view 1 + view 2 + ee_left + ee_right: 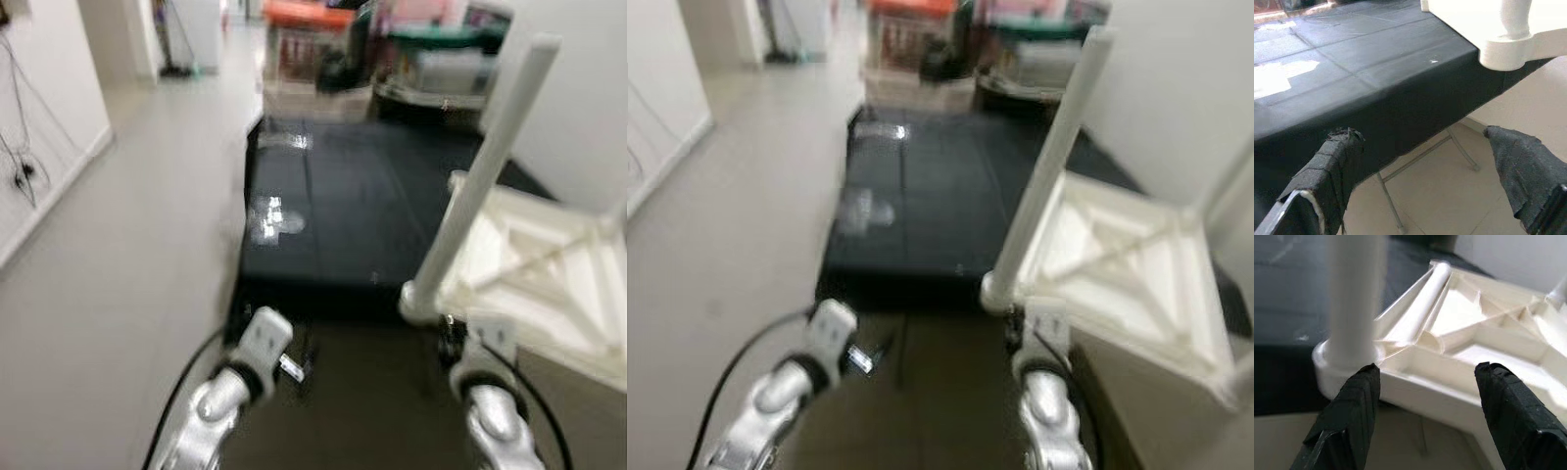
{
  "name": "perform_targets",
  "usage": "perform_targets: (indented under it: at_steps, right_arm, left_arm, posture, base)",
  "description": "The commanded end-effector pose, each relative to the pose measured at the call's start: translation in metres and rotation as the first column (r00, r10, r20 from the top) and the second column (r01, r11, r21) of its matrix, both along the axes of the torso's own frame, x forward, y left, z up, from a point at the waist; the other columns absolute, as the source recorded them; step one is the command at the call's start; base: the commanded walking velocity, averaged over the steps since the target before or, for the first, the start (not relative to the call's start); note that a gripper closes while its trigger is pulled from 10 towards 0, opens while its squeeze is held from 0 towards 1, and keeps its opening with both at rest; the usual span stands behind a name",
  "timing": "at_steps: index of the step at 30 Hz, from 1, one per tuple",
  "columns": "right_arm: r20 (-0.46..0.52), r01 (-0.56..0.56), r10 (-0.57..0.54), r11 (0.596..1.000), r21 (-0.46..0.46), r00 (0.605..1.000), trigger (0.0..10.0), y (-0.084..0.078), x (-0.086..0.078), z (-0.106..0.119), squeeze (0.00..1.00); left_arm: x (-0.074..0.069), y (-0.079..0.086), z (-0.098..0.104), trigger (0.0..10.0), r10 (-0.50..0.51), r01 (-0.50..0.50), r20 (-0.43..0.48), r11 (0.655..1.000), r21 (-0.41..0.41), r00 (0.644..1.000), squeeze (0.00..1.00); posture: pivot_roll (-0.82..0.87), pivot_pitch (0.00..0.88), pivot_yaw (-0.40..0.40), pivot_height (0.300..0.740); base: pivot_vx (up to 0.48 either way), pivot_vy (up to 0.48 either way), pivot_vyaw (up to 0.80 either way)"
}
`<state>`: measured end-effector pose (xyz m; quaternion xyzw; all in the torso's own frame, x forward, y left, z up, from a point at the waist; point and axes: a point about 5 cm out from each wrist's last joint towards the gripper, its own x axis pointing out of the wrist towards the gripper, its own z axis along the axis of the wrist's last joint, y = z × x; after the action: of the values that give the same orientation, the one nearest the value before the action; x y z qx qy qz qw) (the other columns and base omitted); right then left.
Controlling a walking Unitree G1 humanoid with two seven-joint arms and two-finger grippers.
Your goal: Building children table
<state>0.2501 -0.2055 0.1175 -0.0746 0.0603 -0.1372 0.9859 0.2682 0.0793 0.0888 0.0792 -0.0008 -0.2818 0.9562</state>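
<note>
Closest to me are both my arms, so going left to right: left gripper [1425, 181] hangs released just short of the black table [343, 206] edge, holding nothing. Right gripper [1425, 396] is spread wide too, right up against the corner of the upside-down white kids table [549, 264]. I'd say pinch the rim beside the leg [485, 162], not the leg itself. Count: one tabletop, two legs I can see standing.

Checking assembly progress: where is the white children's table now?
The white table lies upside down on the right of the black tabletop, overhanging its near edge, just ahead of the right claw.
</note>
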Motion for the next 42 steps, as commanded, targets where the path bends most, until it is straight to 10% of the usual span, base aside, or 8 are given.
perform_targets:
  at_steps: [1, 12, 15, 17, 29, 42]
  right_arm:
    - [0.052, -0.042, 0.041, 0.999, 0.016, 0.998, 10.0, -0.007, 0.004, 0.012, 0.00]
    - [-0.096, -0.132, 0.131, 0.991, 0.001, 0.987, 10.0, -0.058, 0.052, 0.046, 0.00]
    - [-0.217, -0.326, 0.316, 0.945, -0.012, 0.924, 10.0, -0.056, 0.065, 0.050, 0.00]
    - [-0.363, -0.499, 0.457, 0.866, -0.024, 0.812, 10.0, -0.056, 0.073, 0.052, 0.00]
    - [-0.599, -0.769, 0.648, 0.634, 0.081, 0.470, 10.0, -0.079, 0.072, 0.067, 0.00]
    - [-0.740, -0.751, 0.553, 0.653, 0.098, 0.384, 10.0, -0.097, 0.077, 0.057, 0.00]
  left_arm:
    - [-0.002, -0.004, -0.001, 10.0, -0.018, 0.018, -0.012, 1.000, -0.008, 1.000, 0.00]
    - [-0.007, -0.007, 0.003, 10.0, -0.038, 0.038, -0.008, 0.999, -0.021, 0.999, 0.00]
    - [-0.010, -0.008, 0.005, 10.0, -0.055, 0.055, -0.015, 0.998, -0.036, 0.998, 0.00]
    - [-0.016, -0.009, 0.008, 10.0, -0.077, 0.076, -0.017, 0.996, -0.056, 0.997, 0.00]
    - [-0.049, -0.006, 0.017, 10.0, -0.149, 0.144, -0.053, 0.985, -0.093, 0.987, 0.00]
    - [-0.072, -0.002, 0.030, 10.0, -0.172, 0.162, -0.080, 0.979, -0.121, 0.982, 0.00]
  posture:
    - [0.09, 0.000, -0.096, 0.740]
    - [0.08, 0.000, -0.096, 0.740]
    - [0.08, 0.000, -0.102, 0.740]
    - [0.08, 0.000, -0.107, 0.740]
    - [0.07, 0.071, -0.117, 0.740]
    - [0.05, 0.157, -0.124, 0.740]
  base:
    - [0.000, 0.000, 0.00]
    - [0.000, 0.000, 0.00]
    - [0.000, 0.000, 0.00]
    - [0.000, 0.000, 0.00]
    - [0.000, 0.000, 0.00]
    - [0.000, 0.000, 0.00]
